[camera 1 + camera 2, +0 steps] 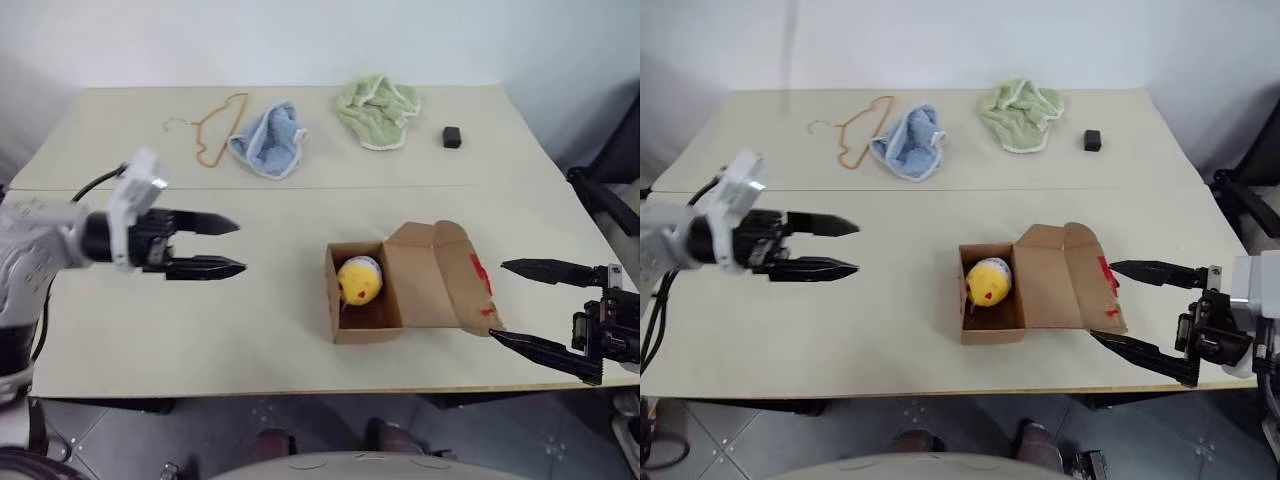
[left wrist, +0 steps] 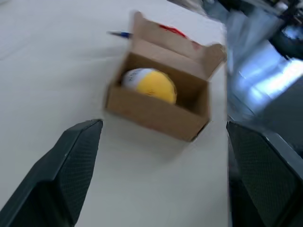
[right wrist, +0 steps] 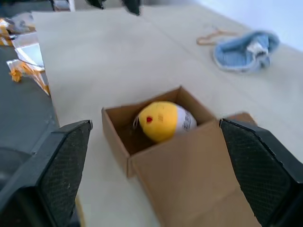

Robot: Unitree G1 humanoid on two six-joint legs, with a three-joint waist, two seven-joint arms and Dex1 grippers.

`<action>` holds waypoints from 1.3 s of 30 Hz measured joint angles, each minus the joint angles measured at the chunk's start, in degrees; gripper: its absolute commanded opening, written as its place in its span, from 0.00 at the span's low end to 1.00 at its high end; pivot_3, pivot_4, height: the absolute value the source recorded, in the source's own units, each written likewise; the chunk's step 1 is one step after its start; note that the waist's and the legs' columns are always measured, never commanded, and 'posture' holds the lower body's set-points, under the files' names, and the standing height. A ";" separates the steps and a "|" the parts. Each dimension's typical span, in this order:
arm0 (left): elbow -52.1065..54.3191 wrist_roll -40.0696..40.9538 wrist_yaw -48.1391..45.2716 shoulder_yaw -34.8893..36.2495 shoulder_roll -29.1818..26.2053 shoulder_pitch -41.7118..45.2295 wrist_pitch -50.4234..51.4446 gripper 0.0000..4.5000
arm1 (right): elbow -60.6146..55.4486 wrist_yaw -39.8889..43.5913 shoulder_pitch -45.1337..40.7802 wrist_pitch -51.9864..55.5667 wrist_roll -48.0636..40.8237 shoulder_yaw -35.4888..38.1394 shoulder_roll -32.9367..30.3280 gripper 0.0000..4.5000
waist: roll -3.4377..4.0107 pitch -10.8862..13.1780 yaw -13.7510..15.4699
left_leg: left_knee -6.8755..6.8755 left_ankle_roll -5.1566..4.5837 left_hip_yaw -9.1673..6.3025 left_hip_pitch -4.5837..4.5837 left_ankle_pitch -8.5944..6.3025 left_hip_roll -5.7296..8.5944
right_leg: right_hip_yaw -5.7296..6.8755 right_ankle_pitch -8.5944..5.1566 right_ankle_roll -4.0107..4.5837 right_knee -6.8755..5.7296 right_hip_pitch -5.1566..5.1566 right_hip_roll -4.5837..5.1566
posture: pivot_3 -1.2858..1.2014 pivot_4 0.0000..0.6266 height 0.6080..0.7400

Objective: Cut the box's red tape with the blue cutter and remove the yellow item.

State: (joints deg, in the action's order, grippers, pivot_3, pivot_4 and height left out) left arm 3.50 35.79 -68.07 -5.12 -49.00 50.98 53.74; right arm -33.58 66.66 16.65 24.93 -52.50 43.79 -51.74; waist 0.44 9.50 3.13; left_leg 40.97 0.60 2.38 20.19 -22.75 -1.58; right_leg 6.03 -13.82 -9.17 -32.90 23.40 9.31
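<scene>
table (image 1: 150, 310), box (image 1: 400, 295), cloths, hanger, black cube

Bright, even light falls across the pale table (image 1: 300, 210), soft and diffuse, with no harsh glare on its surface. Shadows are faint: a light smudge sits under the cardboard box (image 1: 400, 290) at its near side, and its inside is darker around the yellow ball (image 1: 360, 282). The head views are fairly crisp in the middle. The left wrist view is smeared by motion blur, the box edges streaked and the background washed into bluish bright patches. The right wrist view is soft too, with the blue cloth (image 3: 246, 49) and far table out of focus.
</scene>
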 measured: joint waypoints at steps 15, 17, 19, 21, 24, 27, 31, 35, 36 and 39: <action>-16.36 -27.07 -0.79 -31.32 21.71 14.58 -15.51 0.99 | -12.73 -12.56 5.92 -0.11 -0.64 3.69 7.64 1.00 | -0.35 0.28 -1.23 | 0.04 -0.10 0.08 0.07 -0.05 -0.02 | -0.09 0.03 -0.06 0.13 0.09 -0.01 | 0.52 0.24 1.00; -18.07 -29.48 -1.18 -32.40 22.99 14.66 -17.60 0.99 | -13.81 -13.42 6.57 -0.22 -0.75 3.69 8.18 1.00 | -0.38 0.30 -0.80 | 0.05 -0.14 0.08 0.08 -0.07 -0.02 | -0.09 0.03 -0.06 0.14 0.10 -0.01 | 0.52 0.24 1.00; -18.99 -31.60 -1.60 -33.17 24.06 14.77 -20.27 0.95 | -14.11 -13.91 7.17 -0.36 -0.77 3.69 8.53 1.00 | -0.38 0.30 -0.35 | 0.05 -0.17 0.09 0.09 -0.09 -0.02 | -0.09 0.03 -0.06 0.16 0.09 -0.01 | 0.52 0.24 1.00; -20.44 -33.34 -1.68 -33.44 25.03 14.81 -22.69 0.87 | -14.20 -14.15 7.48 -0.76 -0.77 3.69 8.65 1.00 | -0.38 0.30 -0.15 | 0.06 -0.19 0.09 0.09 -0.10 -0.02 | -0.09 0.03 -0.06 0.17 0.09 -0.01 | 0.52 0.24 1.00; -22.51 -35.18 -2.10 -33.47 26.11 14.81 -25.48 0.66 | -14.23 -14.54 7.89 -1.26 -0.75 3.69 8.80 1.00 | -0.39 0.31 -0.08 | 0.06 -0.19 0.09 0.09 -0.10 -0.02 | -0.08 0.03 -0.06 0.16 0.09 -0.01 | 0.52 0.24 1.00; -24.45 -36.15 -2.00 -32.20 26.89 14.83 -27.55 0.46 | -14.22 -14.61 7.99 -1.51 -0.59 3.35 8.80 1.00 | -0.39 0.31 -0.09 | 0.07 -0.20 0.09 0.08 -0.11 -0.02 | -0.09 0.03 -0.06 0.15 0.09 -0.01 | 0.52 0.24 1.00; -27.02 -36.09 -1.48 -28.88 27.66 14.81 -28.44 0.20 | -13.81 -14.46 7.15 -2.52 0.00 1.21 8.78 1.00 | -0.40 0.31 -0.09 | 0.09 -0.21 0.09 0.10 -0.11 -0.02 | -0.08 0.03 -0.07 0.15 0.09 -0.01 | 0.52 0.24 1.00; -27.10 -32.77 -1.78 -22.00 27.94 14.51 -28.51 0.01 | -11.86 -13.91 5.49 -3.24 1.37 -1.36 8.71 1.00 | -0.41 0.32 -0.11 | 0.09 -0.22 0.09 0.11 -0.11 -0.02 | -0.08 0.03 -0.07 0.15 0.10 -0.01 | 0.52 0.24 1.00; -27.10 -31.13 -1.67 -19.65 28.24 14.30 -27.97 0.00 | -11.39 -13.80 4.93 -3.44 1.62 -1.84 8.65 1.00 | -0.41 0.32 -0.10 | 0.10 -0.22 0.09 0.10 -0.11 -0.02 | -0.08 0.03 -0.07 0.15 0.10 -0.01 | 0.52 0.24 1.00; -26.97 -20.07 -1.23 -5.38 29.15 12.12 -26.66 0.00 | -10.34 -13.38 1.61 -3.65 1.69 -5.44 8.16 1.00 | -0.40 0.34 -0.56 | 0.12 -0.22 0.09 0.06 -0.11 -0.04 | -0.09 0.04 -0.08 0.11 0.11 -0.01 | 0.52 0.24 1.00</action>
State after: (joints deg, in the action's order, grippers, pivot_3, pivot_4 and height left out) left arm -23.47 15.72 -69.30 -10.50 -19.85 63.10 27.09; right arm -43.92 53.28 18.27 21.29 -50.80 38.35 -43.58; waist 0.03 9.84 2.57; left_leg 41.09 0.38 2.47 20.26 -22.87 -1.63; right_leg 5.95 -13.78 -9.25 -32.79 23.51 9.30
